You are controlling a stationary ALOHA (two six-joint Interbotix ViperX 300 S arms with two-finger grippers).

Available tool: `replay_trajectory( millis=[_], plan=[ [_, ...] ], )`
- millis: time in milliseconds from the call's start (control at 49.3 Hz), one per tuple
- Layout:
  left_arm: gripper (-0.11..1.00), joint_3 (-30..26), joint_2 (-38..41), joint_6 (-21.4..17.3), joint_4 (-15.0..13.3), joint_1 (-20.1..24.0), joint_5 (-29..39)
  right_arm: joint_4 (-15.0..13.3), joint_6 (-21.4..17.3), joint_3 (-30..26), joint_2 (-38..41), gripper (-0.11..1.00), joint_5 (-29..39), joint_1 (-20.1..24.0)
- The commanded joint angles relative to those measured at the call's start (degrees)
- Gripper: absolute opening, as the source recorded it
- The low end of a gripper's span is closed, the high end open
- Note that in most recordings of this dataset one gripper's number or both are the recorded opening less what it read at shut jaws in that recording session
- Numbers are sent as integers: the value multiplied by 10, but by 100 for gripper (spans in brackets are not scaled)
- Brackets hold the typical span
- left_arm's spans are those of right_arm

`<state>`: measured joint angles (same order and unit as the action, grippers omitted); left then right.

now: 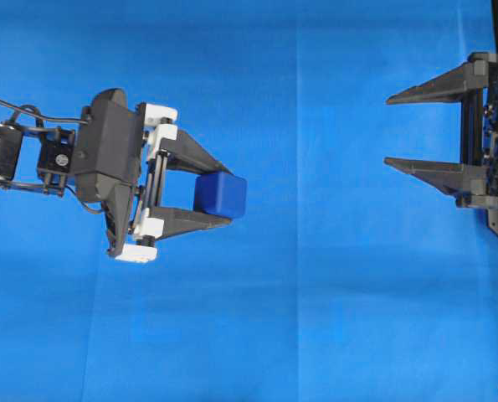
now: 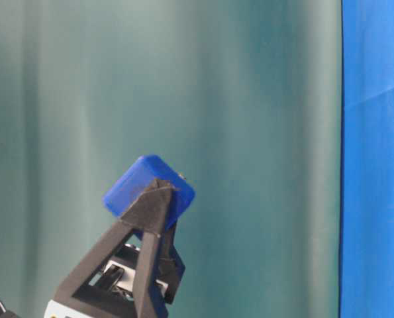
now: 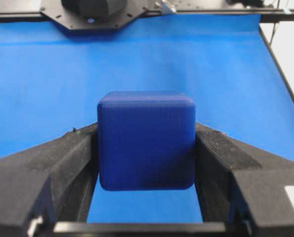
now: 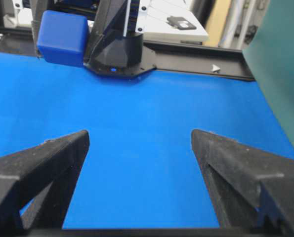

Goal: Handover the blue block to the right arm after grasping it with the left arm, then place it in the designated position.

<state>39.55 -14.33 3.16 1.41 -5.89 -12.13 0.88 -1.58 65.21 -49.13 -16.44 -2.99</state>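
Nearest my left wrist camera is the blue block (image 3: 146,139), so I take it as my landmark. I have it pinched between the two fingers of the left gripper (image 1: 215,194), one black pad pressed flat on each side face, the cube sitting right at the fingertips with its front face poking past them. From the table-level view the block (image 2: 149,192) rides clear of the cloth, tilted a little, with nothing under it.

What I care about next is the line from this block to the other claw. Overhead, the right gripper (image 1: 392,131) lies well apart from the block, straight across the blue cloth (image 1: 315,318) on the right side, its fingers pointing back toward the cube. Those fingers stand spread wide with nothing between them. Through the right wrist camera the block (image 4: 63,31) shows far off and up to the left of that claw's centre line, not between the fingertips (image 4: 63,145).

So I judge the handover has not begun: the left arm is the one touching the block, and the gap between block and right claw has to close, with the cube's free faces presented to the waiting fingers
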Motion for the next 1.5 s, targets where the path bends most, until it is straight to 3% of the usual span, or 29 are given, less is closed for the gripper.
replay_trajectory(
  millis=[0, 1155, 1257, 1480],
  plan=[
    [49, -4, -12, -2, 1, 4, -11, 1, -1, -18, 3, 98, -7, -1],
    [49, -2, -10, -4, 0, 12, -13, -4, 2, -25, 3, 98, -2, 7],
    [49, -1, -10, -4, 0, 12, -12, -25, 11, -34, 2, 98, 11, 25],
    [49, -2, -11, -4, 0, 14, -12, -127, 53, -53, 0, 96, 24, 74]
  ],
)
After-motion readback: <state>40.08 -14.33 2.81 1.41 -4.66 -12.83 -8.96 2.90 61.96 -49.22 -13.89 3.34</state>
